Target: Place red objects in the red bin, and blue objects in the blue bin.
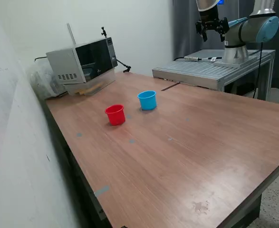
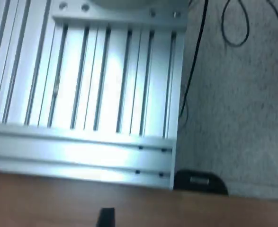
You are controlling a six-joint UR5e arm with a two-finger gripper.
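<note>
The red bin [image 1: 115,114] and the light blue bin [image 1: 147,100] stand upright, side by side, on the wooden table [image 1: 187,156], the blue one toward the exterior view's right. No red or blue cubes show in either view, and the insides of the bins are hidden. My gripper [image 1: 212,32] hangs high above the aluminium plate at the back, far from both bins. It looks open and empty. In the wrist view only two dark fingertips show at the edge of the picture.
A grey and black box-shaped appliance [image 1: 83,64] stands at the table's back, at the exterior view's left. A slotted aluminium plate [image 1: 201,72] [image 2: 86,80] carries the arm's base [image 1: 236,53]. Cables [image 2: 193,61] lie on the speckled floor. A wall runs along the exterior view's left.
</note>
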